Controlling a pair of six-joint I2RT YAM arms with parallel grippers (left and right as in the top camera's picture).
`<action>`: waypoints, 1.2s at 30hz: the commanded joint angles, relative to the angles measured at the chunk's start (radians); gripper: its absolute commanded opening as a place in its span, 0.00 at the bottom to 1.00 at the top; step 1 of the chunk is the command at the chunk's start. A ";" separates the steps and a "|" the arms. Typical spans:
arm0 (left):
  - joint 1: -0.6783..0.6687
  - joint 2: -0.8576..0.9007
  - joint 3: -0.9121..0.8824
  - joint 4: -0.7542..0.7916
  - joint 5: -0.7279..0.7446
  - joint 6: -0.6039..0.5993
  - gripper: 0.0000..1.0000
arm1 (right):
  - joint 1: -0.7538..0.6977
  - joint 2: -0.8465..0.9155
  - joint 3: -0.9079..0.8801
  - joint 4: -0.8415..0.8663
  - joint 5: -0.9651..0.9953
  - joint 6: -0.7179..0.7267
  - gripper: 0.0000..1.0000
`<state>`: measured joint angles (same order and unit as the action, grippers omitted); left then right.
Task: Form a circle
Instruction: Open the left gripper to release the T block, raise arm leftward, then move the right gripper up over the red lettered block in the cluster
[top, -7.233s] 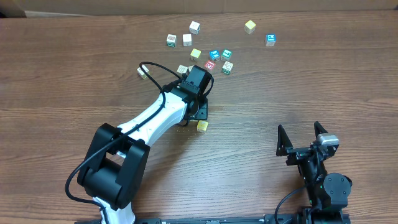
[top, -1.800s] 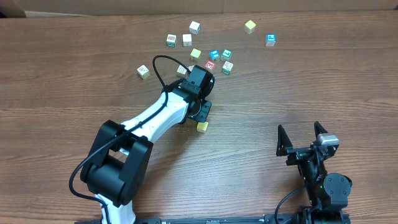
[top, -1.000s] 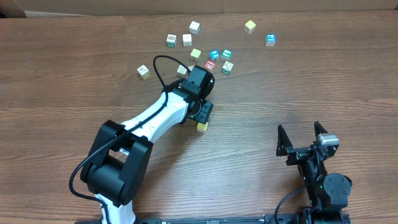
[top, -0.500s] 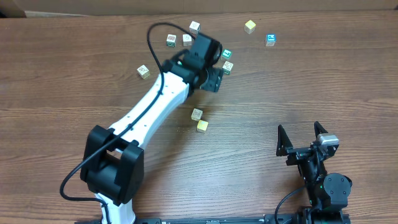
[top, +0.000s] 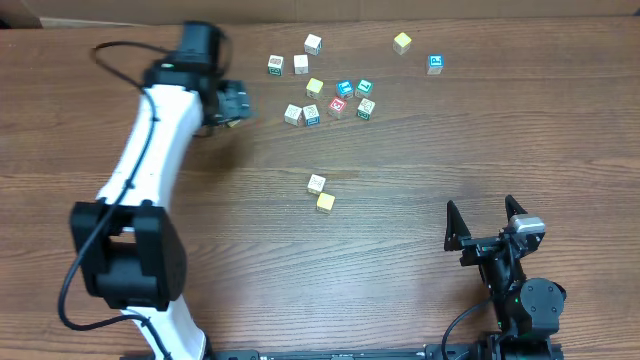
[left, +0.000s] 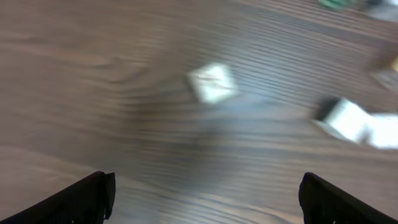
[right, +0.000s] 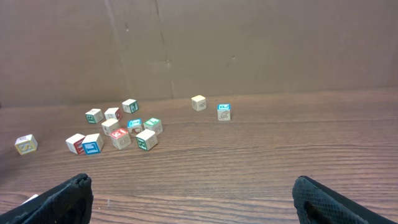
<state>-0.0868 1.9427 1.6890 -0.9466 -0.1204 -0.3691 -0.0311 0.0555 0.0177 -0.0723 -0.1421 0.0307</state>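
Overhead: the counter (top: 520, 130) is brown wood-grain and matte, with the grain running left to right. In the right wrist view a plain cardboard-coloured wall stands behind it.

- **Left arm** (top: 150, 160): white links, black joints and a looped black cable. It reaches to the far left of the counter.
- **Right arm** (top: 520, 290): black, sitting at the near right edge.
- **Left tool** (top: 232, 103): jaws spread wide and empty, above a lone pale cube (left: 213, 83) that rests on the counter. The left wrist picture is blurred, so the print on that cube is unreadable.
- **Right tool** (top: 480, 203): jaws wide apart with nothing between them.
- **Loose cubes** (top: 340, 95): about a dozen small wooden letter blocks scattered at far centre. They are square-edged with pale faces, printed in teal, green, red and blue, and a few are yellowish.
- **The circle** (top: 320, 191): barely begun, by my reading. It is a whitish cube (top: 316, 183) and a yellow cube (top: 325, 202), close at their corners at mid-counter and well apart from the scatter.

Step in hand, as I judge it, is fetching the next block. The next move calls for:
- dropping squarely over the pale cube and closing on two opposite flat faces;
- carrying it to mid-counter;
- setting it beside the pair so that a curve starts, not a line.

The blocks look small, hard and light, so a nudge would likely send one skidding.
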 joint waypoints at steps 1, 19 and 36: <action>0.071 0.008 0.016 -0.018 0.039 -0.028 0.92 | 0.005 0.000 -0.010 0.004 -0.001 0.005 1.00; 0.172 0.008 0.016 -0.048 0.118 -0.028 1.00 | 0.006 0.000 -0.010 0.101 -0.357 0.029 1.00; 0.172 0.008 0.016 -0.048 0.116 -0.028 1.00 | 0.004 0.041 0.111 -0.058 -0.239 0.126 1.00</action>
<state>0.0868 1.9427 1.6890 -0.9981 -0.0143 -0.3874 -0.0311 0.0654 0.0307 -0.1101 -0.4454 0.1173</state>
